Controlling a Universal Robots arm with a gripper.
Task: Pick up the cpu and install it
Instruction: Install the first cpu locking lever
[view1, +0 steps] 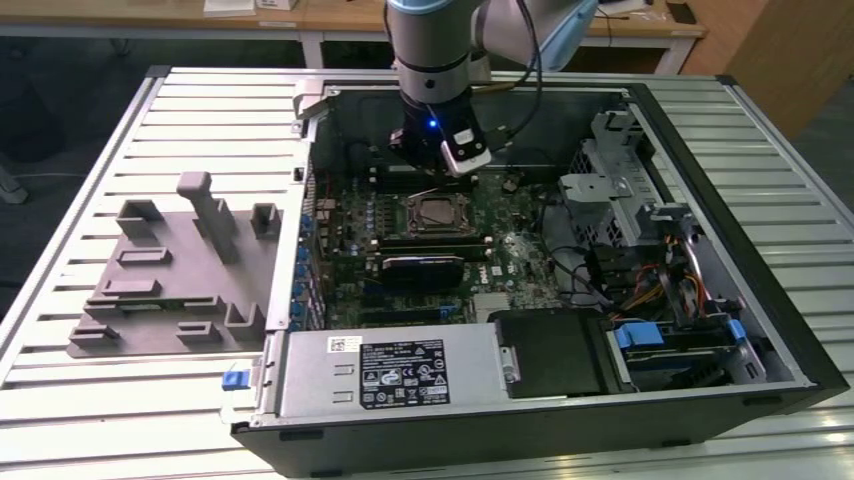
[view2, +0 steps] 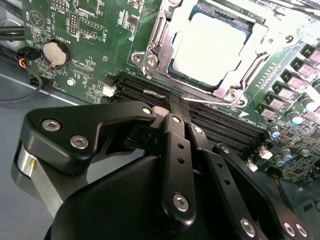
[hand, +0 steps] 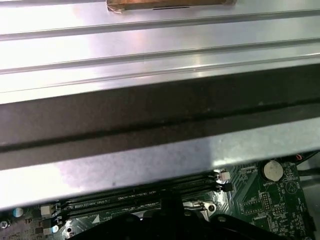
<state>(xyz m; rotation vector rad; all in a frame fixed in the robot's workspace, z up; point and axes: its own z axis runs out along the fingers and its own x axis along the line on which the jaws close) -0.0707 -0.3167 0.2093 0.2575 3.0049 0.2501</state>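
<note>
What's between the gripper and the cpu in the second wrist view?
In the second wrist view, the black memory slots run across the board between the gripper and the cpu, which sits in its socket frame.

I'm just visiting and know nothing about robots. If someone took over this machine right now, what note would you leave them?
Gripper: fingers closed together, holding nothing, hovering over the memory slots inside the open computer case.
CPU: already lying in the socket on the motherboard, silver top up.
Done: CPU picked up and placed.
Left: the socket frame around the chip looks not yet latched; check that.
</note>
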